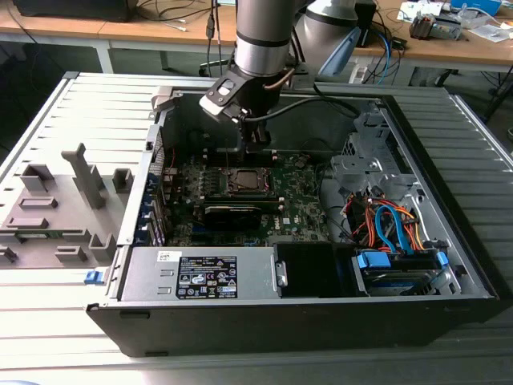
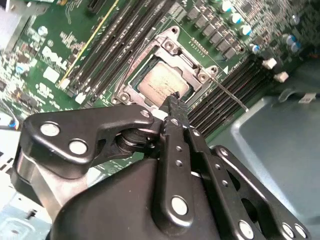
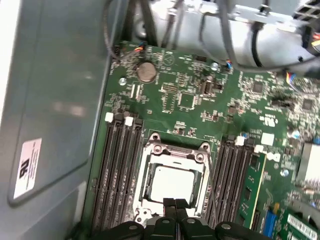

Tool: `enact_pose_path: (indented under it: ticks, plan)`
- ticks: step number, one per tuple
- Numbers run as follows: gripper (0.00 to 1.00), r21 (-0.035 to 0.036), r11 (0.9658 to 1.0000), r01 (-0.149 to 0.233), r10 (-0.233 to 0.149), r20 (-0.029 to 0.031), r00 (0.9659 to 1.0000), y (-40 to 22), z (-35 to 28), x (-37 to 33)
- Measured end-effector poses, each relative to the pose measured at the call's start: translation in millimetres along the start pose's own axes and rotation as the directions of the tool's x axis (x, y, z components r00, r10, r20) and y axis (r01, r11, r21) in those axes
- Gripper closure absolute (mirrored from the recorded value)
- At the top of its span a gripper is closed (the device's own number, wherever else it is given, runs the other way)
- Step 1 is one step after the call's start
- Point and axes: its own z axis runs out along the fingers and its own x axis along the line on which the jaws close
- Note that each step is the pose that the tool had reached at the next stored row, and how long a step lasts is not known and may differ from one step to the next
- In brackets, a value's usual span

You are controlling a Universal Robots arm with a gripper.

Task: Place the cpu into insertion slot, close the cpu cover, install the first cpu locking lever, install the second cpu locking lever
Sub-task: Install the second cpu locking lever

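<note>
Matte black, jointed end effector (image 2: 174, 98), fingertips pressed together, hangs over the flat silvery cpu (image 3: 172, 182) framed by its square metal cpu cover (image 3: 175, 156).

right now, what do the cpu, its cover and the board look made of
The cpu: metal top by its look, matte pale silver-grey. The cpu cover: probably stamped sheet steel, brighter silver with glints and pressed edges. The circuit board: likely fibreglass laminate, green coating with fine traces.
</note>
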Motion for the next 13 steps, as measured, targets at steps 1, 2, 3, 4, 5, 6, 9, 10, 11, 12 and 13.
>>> enact_pose_path:
  ticks: [1, 2, 3, 4, 5, 6, 9, 10, 11, 12, 13]
  plan:
    - [0.89, -0.0007, 0.9998, 0.020, -0.020, 0.0009, 0.9998, 0.0, 0.1, 0.0]
    - [0.89, -0.0013, 0.9993, 0.038, -0.038, 0.0017, 0.9993, 0.0, 0.2, 0.0]
    - [0.89, -0.0022, 0.9975, 0.071, -0.071, 0.0034, 0.9975, 0.0, 0.2, 0.0]
    - [0.89, -0.0037, 0.9924, 0.123, -0.123, 0.0053, 0.9924, 0.0, 0.2, 0.0]
    - [0.89, -0.0061, 0.9840, 0.178, -0.178, 0.0059, 0.9841, 0.1, 0.3, 0.1]
    - [0.89, -0.0069, 0.9797, 0.200, -0.200, 0.0064, 0.9797, 0.0, 0.2, 0.0]
    - [0.89, -0.0084, 0.9675, 0.253, -0.253, 0.0084, 0.9675, 0.0, 0.2, 0.0]
    - [0.89, -0.0089, 0.9607, 0.277, -0.277, 0.0097, 0.9607, 0.0, 0.2, 0.0]
    - [0.89, -0.0091, 0.9559, 0.293, -0.293, 0.0106, 0.9559, 0.0, 0.2, 0.0]
    - [0.89, -0.0094, 0.9481, 0.318, -0.318, 0.0121, 0.9481, 0.0, 0.2, 0.0]
    - [0.89, -0.0097, 0.9424, 0.334, -0.334, 0.0131, 0.9424, 0.0, 0.3, 0.0]
